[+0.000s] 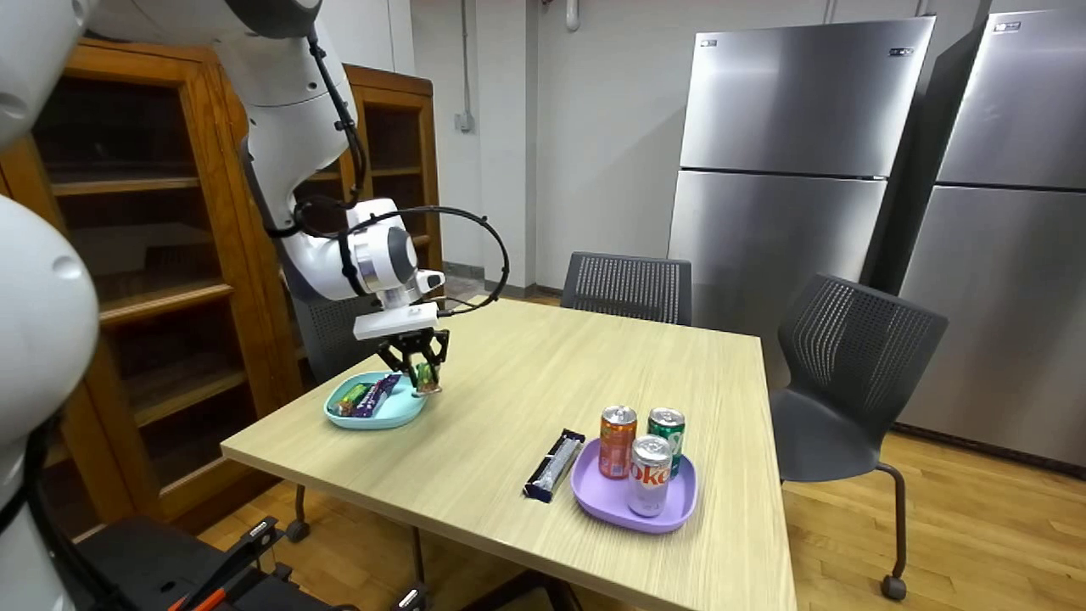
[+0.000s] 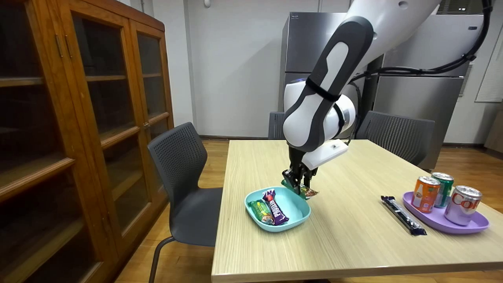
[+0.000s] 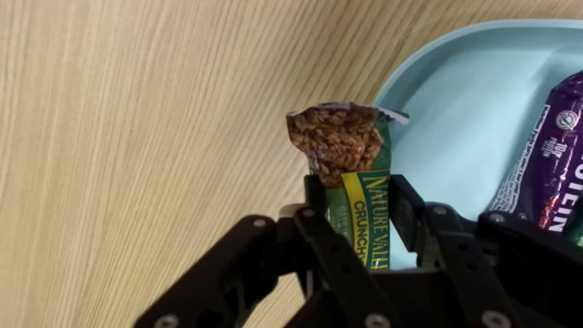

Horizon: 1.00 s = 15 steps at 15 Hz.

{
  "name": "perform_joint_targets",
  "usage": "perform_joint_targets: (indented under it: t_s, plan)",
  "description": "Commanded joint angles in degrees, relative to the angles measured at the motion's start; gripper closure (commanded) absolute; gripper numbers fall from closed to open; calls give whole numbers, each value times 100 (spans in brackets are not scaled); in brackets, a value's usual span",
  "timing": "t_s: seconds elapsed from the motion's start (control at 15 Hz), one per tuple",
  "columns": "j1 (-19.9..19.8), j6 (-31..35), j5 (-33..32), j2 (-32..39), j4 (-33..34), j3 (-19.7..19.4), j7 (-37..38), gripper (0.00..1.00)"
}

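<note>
While the fingers [image 3: 404,214] are standing partway closed and gripping the granola bar [image 3: 357,196] from both sides, they are hiding its lower end in the wrist view. The granola bar is hanging at the rim of the blue dish [image 3: 455,150]; whether it is touching is not showing clearly. Its print is reading "NATURE VALL", the ending being covered, with "CRUNCHY" alongside. In the dish, a protein bar [image 3: 544,177] is extending out of the wrist frame, an exterior view showing "PROTEIN" on it. A green bar [image 2: 260,211] is lying beside it, its lettering proving illegible. On the bench [image 1: 509,373], a dark bar [image 1: 553,465] is lying beside the purple plate [image 1: 591,496]. There, a Coke can [image 2: 463,206] is showing part of its name, and an orange can [image 2: 424,194] is partly concealing a green can [image 2: 444,188].
</note>
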Motion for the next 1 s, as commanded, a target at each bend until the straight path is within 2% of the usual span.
perform_joint_targets:
  t_s: [0.0,0.47,0.93]
  plan:
    - [300,-162,-259,-134,-14,-173,462,84]
    - [531,-278,-310,-85,64,-149,677,84]
    - [487,-545,-201,67,191,58,616,84]
